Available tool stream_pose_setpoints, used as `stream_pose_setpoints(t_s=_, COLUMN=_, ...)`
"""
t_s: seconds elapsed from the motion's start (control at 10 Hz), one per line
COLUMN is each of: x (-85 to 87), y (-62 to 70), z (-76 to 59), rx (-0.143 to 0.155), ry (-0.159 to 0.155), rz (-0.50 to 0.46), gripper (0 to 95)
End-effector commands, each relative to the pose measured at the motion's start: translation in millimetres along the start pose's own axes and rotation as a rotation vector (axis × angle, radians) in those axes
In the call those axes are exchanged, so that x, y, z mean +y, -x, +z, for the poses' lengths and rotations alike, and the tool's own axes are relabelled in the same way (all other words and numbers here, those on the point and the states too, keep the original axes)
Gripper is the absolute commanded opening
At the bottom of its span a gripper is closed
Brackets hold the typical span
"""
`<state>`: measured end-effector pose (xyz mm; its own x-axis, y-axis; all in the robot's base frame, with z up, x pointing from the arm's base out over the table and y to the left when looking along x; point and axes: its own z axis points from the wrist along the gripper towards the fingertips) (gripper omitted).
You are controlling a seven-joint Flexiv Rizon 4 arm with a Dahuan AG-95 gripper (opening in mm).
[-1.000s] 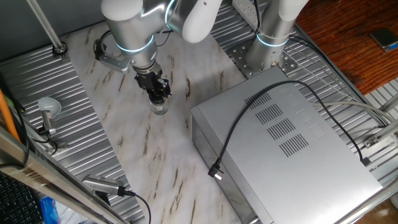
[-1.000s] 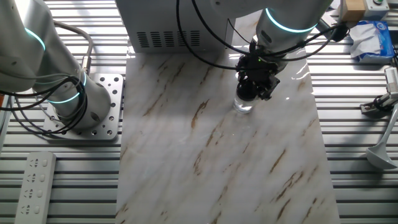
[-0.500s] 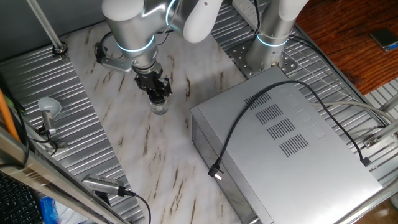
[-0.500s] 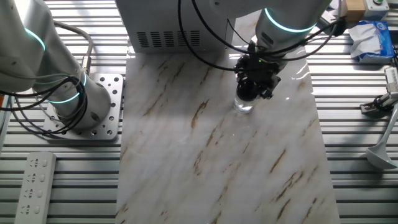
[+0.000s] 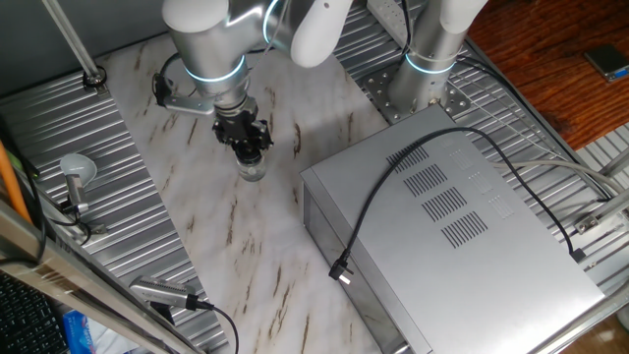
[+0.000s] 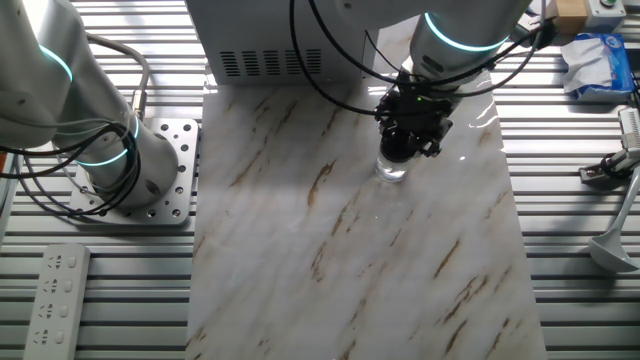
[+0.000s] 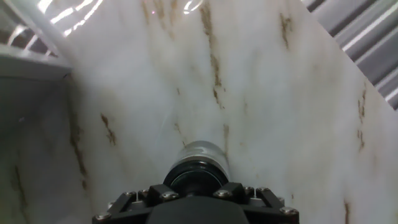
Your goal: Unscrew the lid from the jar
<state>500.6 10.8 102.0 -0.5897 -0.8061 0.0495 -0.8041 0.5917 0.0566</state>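
Left: ladle on the ribbed deck, well clear. Centre: jar upright on the marble slab, lid on top, gripper straight above with jaws closed around lid. Right: grey box near. Risk: nothing holds the jar, so it may spin with the lid or tip; weak grip would slip.

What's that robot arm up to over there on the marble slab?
It is working on a tiny clear jar standing on the marble table. The gripper sits straight down over the jar's top, its fingers around the dark lid, apparently to twist it off. The lid looks still seated on the jar. A big grey metal box sits beside it, untouched.
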Motion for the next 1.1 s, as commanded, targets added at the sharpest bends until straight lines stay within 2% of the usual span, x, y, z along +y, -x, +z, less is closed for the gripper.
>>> stream_pose_setpoints(t_s=0.1, x=-0.1, y=0.6, z=0.4, rx=0.005, ry=-0.006, rz=-0.086, gripper=57.0)
stream_pose_setpoints(t_s=0.5, x=0.2, y=1.3, z=0.5, rx=0.021, ry=-0.019, rz=-0.243, gripper=57.0)
stream_pose_setpoints(t_s=1.1, x=0.5, y=2.2, z=0.6, rx=0.036, ry=-0.023, rz=-0.382, gripper=57.0)
